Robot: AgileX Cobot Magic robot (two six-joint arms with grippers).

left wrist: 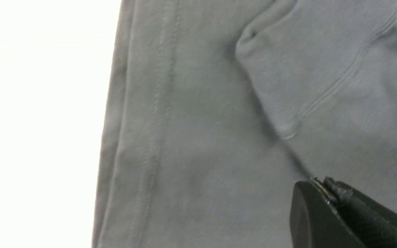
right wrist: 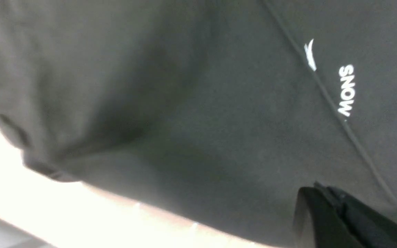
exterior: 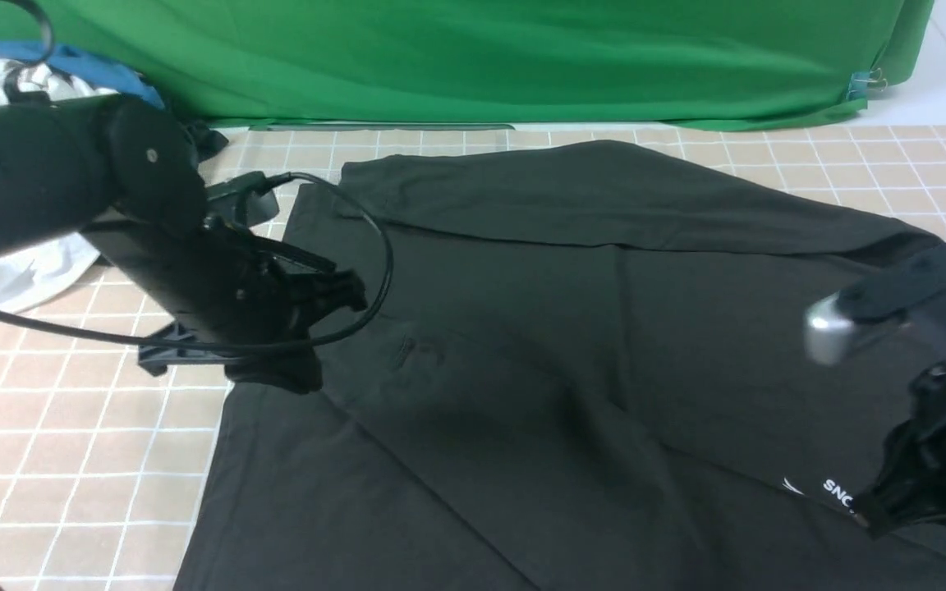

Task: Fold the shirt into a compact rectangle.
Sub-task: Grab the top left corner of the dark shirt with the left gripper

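Observation:
The black shirt (exterior: 571,328) lies spread over most of the checked table, with a sleeve folded across its far side. Its white logo (exterior: 834,491) shows near the right front, and the logo (right wrist: 346,90) reads "SNOW" in the right wrist view. My left gripper (exterior: 280,379) sits low at the shirt's left edge, shut and empty above the cloth. In the left wrist view a crease in the shirt (left wrist: 202,137) runs straight toward the left gripper's (left wrist: 317,182) closed tips. My right gripper (exterior: 871,513) is shut and empty above the shirt (right wrist: 184,103) just beside the logo, its tips (right wrist: 317,188) pressed together.
A pile of white and blue clothes (exterior: 21,78) lies at the back left, and a white garment (exterior: 21,271) lies under my left arm. A green backdrop (exterior: 481,57) closes the far side. A black cable (exterior: 374,246) loops over the shirt's left part. Bare checked table (exterior: 71,451) shows at the front left.

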